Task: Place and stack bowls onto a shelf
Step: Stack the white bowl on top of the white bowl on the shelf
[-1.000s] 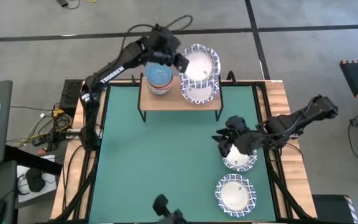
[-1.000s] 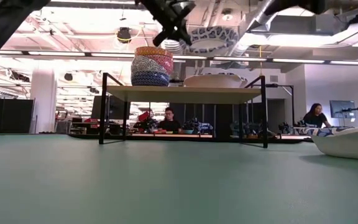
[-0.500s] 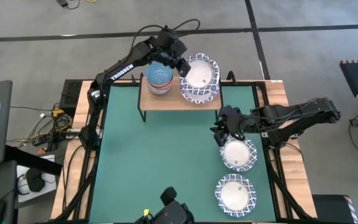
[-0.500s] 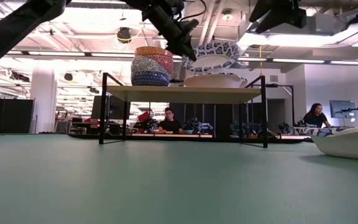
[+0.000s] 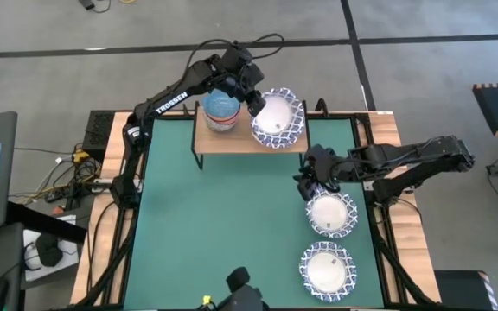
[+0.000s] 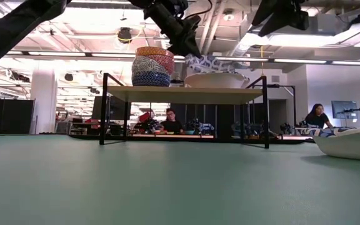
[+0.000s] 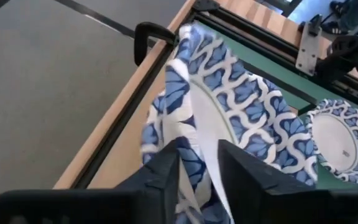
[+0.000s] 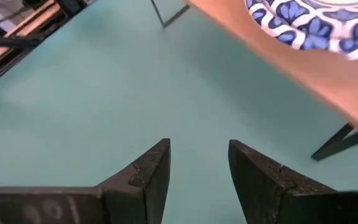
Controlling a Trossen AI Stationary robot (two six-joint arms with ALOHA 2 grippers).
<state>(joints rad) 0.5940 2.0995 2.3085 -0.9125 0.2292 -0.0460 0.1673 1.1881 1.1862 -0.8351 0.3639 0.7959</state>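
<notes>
On the shelf (image 5: 232, 138), at the far edge of the surface (image 5: 223, 225), its left end carries one stack of small bowls (image 5: 221, 108), four of them countable in the low view. The left gripper (image 5: 254, 97) pinches the rim of a wide patterned bowl (image 5: 279, 117), tilted over a second wide bowl (image 6: 216, 80) on the shelf's right end. Two more wide bowls lie on the green mat by the surface's right edge, one (image 5: 331, 214) farther and one (image 5: 325, 268) nearer the front corner. The right gripper (image 5: 306, 180), fingers apart and empty, hovers at the farther one's rim. People sit behind the shelf.
</notes>
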